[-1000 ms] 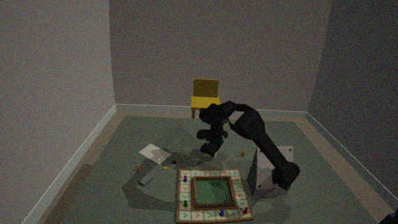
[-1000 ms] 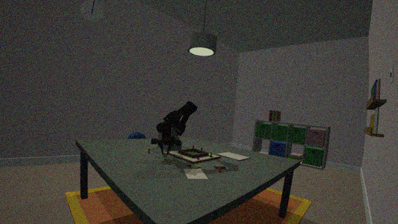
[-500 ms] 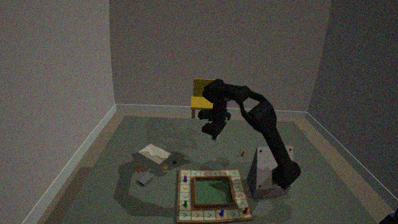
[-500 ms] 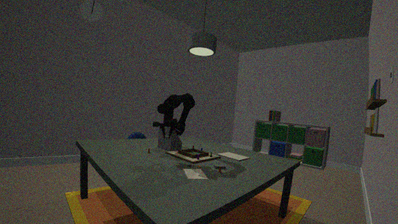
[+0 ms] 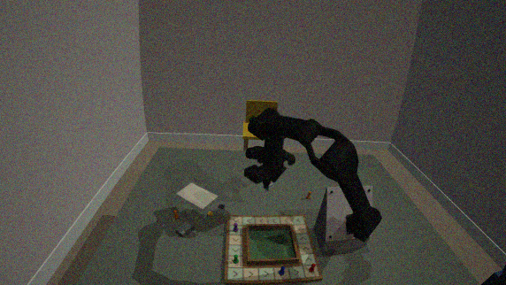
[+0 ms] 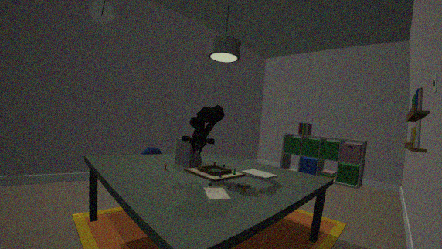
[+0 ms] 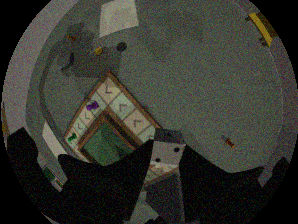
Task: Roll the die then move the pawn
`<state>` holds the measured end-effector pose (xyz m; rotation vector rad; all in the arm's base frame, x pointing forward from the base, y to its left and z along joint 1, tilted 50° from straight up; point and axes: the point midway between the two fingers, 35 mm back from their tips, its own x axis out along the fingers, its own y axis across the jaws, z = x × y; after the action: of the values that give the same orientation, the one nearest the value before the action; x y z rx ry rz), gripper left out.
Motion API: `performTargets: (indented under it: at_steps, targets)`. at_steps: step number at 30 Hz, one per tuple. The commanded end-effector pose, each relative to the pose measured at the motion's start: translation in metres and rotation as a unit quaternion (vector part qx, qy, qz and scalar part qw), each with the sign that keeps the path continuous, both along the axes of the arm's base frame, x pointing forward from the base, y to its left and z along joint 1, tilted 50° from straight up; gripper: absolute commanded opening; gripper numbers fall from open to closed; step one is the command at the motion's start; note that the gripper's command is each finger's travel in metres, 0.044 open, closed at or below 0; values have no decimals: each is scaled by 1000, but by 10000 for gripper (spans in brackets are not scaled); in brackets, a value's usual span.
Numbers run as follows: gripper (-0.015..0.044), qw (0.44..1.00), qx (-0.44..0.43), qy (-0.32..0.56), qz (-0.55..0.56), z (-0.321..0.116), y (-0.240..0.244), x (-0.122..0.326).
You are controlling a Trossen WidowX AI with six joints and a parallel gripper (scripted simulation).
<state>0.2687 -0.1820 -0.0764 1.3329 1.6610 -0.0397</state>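
The black parallel-jaw gripper [image 5: 266, 185] [image 6: 198, 151] [image 7: 166, 145] is clasping the small white die with dark pips [image 7: 167, 153] above the bench, its board-side edge of travel nearing the wooden-rimmed green tray [image 5: 248, 243] [image 6: 201, 168]. Probably light, rigid and smooth, the die is best suiting a centred grip on opposite flat faces.

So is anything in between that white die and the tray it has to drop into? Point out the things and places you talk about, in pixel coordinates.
Nothing visible blocks it: the gripper [image 7: 166, 145] holds the die [image 7: 166, 154] above table height, and the tray [image 5: 272, 263] [image 7: 90, 134] looks open on top.
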Motion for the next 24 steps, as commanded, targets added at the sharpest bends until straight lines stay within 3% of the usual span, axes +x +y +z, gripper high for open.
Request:
performTargets:
  at_steps: [1, 24]
  targets:
    - [0, 999, 6, 34, -31, 13, 18, 5]
    - [0, 950, 34, 231, -207, 85, 121, 8]
